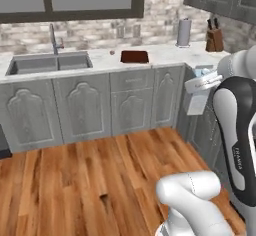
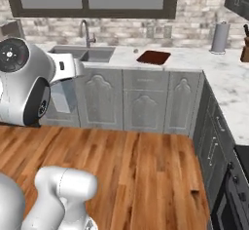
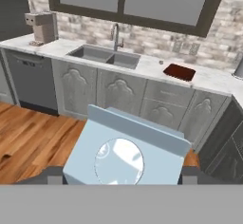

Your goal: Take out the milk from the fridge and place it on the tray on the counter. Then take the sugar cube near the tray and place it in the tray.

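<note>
1. The milk (image 3: 126,149) sits between my fingers. It is a small carton with a pale blue top and a round white cap. I hold it up in the air, away from the counter (image 1: 165,55).
2. The tray (image 1: 134,56) is flat and dark red-brown. It lies on the white counter, right of the sink.
3. The sugar cube (image 1: 112,52) is a tiny speck just left of the tray.

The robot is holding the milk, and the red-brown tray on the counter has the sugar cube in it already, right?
Not quite. The sugar cube sits on the counter beside the tray, not in it, as the left base view shows. The gripper does hold the milk.
</note>
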You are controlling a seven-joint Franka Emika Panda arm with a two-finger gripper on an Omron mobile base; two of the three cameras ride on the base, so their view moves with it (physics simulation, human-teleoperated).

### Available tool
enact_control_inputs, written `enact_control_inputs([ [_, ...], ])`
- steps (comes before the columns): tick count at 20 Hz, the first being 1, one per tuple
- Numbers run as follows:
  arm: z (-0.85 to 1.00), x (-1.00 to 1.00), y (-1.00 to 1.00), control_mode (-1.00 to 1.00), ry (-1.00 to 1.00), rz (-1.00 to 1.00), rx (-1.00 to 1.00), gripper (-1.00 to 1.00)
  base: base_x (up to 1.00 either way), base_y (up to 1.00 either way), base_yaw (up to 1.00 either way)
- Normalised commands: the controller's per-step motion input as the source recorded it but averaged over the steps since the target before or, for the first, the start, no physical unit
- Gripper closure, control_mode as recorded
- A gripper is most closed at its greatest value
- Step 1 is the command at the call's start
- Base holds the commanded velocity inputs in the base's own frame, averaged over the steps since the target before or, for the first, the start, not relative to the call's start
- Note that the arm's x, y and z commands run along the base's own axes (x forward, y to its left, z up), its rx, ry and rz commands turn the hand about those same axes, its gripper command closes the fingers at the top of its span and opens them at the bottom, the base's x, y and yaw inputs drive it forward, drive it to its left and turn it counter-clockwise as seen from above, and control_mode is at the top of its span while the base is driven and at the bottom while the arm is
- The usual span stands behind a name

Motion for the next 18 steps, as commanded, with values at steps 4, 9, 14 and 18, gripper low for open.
enact_control_inputs([
  [4,0.00,0.00,0.00,1.00,0.00,0.00,0.00,1.00,1.00,-0.99,0.17],
  [9,0.00,0.00,0.00,1.00,0.00,0.00,0.00,1.00,1.00,-0.12,0.17],
  [14,0.00,0.00,0.00,1.00,0.00,0.00,0.00,1.00,1.00,-0.19,0.21],
  [18,0.00,0.00,0.00,1.00,0.00,0.00,0.00,1.00,1.00,-0.91,0.20],
])
